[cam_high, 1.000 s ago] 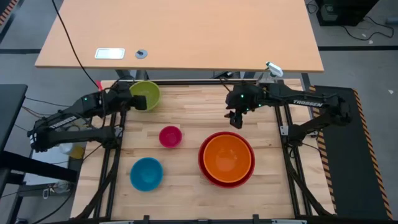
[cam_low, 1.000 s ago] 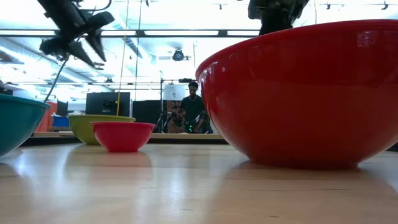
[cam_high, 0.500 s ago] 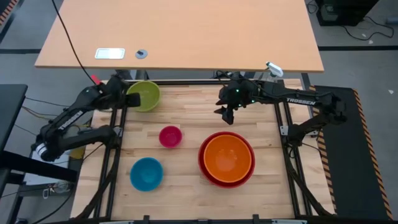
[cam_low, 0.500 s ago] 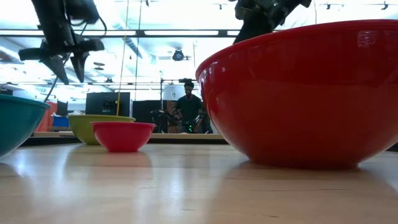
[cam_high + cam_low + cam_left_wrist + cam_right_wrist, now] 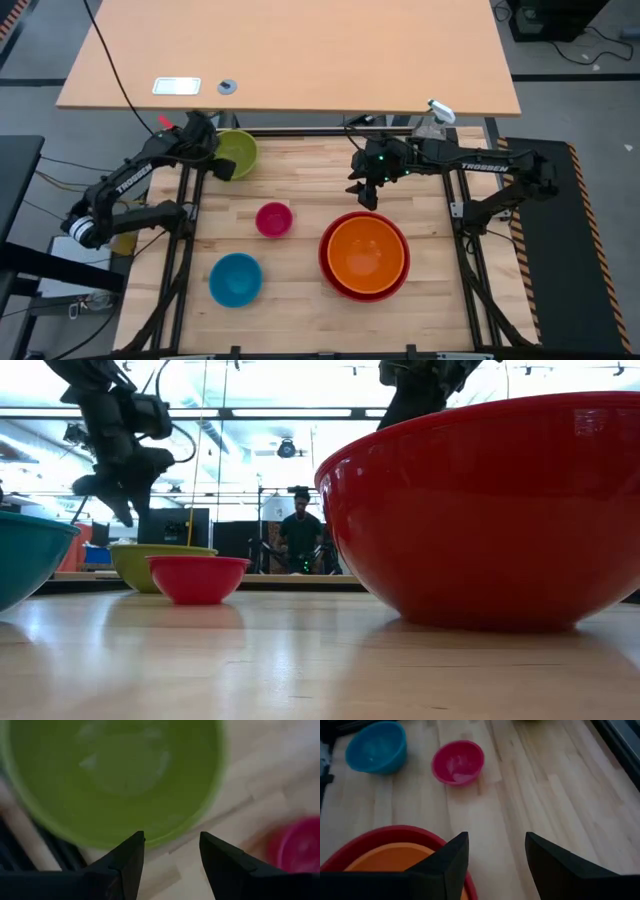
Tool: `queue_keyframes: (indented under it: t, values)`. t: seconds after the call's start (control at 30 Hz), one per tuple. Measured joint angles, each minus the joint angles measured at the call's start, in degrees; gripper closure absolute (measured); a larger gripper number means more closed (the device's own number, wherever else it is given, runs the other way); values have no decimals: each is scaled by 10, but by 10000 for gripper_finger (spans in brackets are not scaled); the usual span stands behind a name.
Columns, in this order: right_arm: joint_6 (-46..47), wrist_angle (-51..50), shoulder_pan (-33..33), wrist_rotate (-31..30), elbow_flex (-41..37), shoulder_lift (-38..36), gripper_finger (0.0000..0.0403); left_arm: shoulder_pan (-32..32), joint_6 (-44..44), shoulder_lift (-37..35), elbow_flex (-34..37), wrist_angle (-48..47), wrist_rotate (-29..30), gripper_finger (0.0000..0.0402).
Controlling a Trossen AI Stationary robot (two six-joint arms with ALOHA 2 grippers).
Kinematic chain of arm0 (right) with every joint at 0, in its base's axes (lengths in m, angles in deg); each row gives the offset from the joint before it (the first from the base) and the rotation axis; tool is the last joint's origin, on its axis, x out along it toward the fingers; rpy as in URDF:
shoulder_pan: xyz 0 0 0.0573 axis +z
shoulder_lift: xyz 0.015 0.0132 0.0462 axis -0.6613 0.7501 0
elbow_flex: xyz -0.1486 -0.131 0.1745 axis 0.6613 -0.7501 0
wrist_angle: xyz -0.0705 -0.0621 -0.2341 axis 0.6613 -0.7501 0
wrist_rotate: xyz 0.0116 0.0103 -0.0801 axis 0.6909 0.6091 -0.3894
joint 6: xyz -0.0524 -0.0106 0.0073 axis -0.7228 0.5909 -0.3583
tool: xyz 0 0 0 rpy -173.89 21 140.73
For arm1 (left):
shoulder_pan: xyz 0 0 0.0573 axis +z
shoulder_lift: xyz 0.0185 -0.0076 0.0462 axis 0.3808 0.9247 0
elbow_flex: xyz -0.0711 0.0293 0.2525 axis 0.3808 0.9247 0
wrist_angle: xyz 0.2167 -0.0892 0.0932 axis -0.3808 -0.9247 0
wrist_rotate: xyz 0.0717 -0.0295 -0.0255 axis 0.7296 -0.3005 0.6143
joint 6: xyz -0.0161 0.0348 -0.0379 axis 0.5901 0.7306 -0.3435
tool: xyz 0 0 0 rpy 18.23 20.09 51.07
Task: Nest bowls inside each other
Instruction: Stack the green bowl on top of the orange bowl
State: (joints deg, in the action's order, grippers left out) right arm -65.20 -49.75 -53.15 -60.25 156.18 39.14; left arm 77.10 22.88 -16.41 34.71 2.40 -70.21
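Observation:
The lime green bowl (image 5: 238, 150) stands on its base at the table's far left. The pink bowl (image 5: 273, 219) is near the middle and the blue bowl (image 5: 235, 279) at the near left. The orange bowl (image 5: 366, 250) sits inside the red bowl (image 5: 331, 276) at the near right. My left gripper (image 5: 222, 166) hangs open, pointing steeply down, just above the green bowl's rim (image 5: 150, 840) on its near-left side. My right gripper (image 5: 366, 196) hovers open beyond the red bowl's far rim (image 5: 385, 834), slanting down toward the table.
A white-topped bottle (image 5: 437, 112) stands at the far right corner by the right arm. Bare wood (image 5: 300, 180) lies between the green bowl and the right gripper. A person (image 5: 303, 540) is in the room beyond the table.
My left arm has swung about its base. Its gripper has rolled, tipped further downward and come down toward the green bowl's rim. My right gripper has drifted a little toward the table's left. The bowls have stayed where they were.

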Motion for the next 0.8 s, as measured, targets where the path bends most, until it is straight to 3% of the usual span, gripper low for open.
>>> queue_keyframes:
  t: [0.27,0.43,0.67,0.8]
  values:
    - [0,36,-1,-2,0,0,202,-113,140,72,0,-10,123,209]
    - [0,46,-1,-2,0,0,202,-169,204,121,0,1,161,209]
    - [3,47,-1,-11,0,0,202,-183,229,186,0,32,234,209]
    - [2,48,-1,-13,0,0,202,-183,251,215,0,50,233,210]
